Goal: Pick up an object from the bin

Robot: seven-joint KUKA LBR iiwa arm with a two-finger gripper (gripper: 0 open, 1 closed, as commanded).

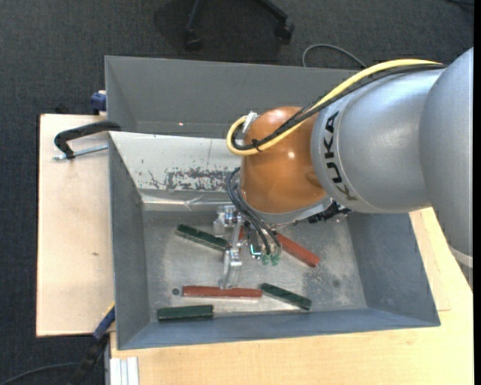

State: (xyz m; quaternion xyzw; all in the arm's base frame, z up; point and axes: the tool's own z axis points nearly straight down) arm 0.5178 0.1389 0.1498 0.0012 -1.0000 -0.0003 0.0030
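Starting at the left, a dark green stick [186,312] lies flat by the near wall of the grey bin [126,248]. A little farther back lies a second green stick [200,236]. Next comes a long red-brown stick [222,292], and the claw [229,277] hangs low over its middle, very close to it or touching it. I cannot tell if the claw is spread or pressed together. To the right are a third green stick [285,296] and a red stick [300,254], the red one partly hidden behind the claw and its hoses. I think the red-brown stick is the one to pick. It is thin and lies flat, so the claw could slide off it or push it away. The sticks lie near each other, so the claw might bump one or grab two. The bin's bottom is bare metal with scratches and small dark specks. Around the bin, the floor [45,45] is dark, and chair legs [233,22] stand at the far side.
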